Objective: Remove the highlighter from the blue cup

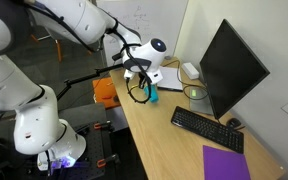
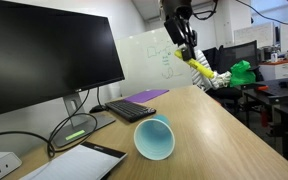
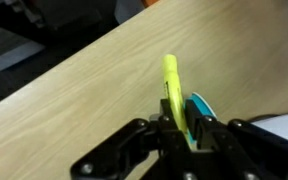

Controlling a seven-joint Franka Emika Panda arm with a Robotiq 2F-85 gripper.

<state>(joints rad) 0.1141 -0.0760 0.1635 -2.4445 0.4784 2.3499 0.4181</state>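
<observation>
Holding yellow highlighter [image 2: 196, 64] high, claw [image 3: 180, 128] clamped around one end, so it clears the blue cup [image 2: 154, 138], tipped sideways on tabletop [image 2: 234, 130], apparently empty; removal judged near complete.

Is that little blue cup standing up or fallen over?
Tipped over. In an exterior view the small light teal-blue round cup lies on its side on the wooden table, open mouth facing the camera.

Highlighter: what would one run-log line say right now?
highlighter: held aloft in tool | cup: on its side, empty | tool: shut on highlighter
</observation>
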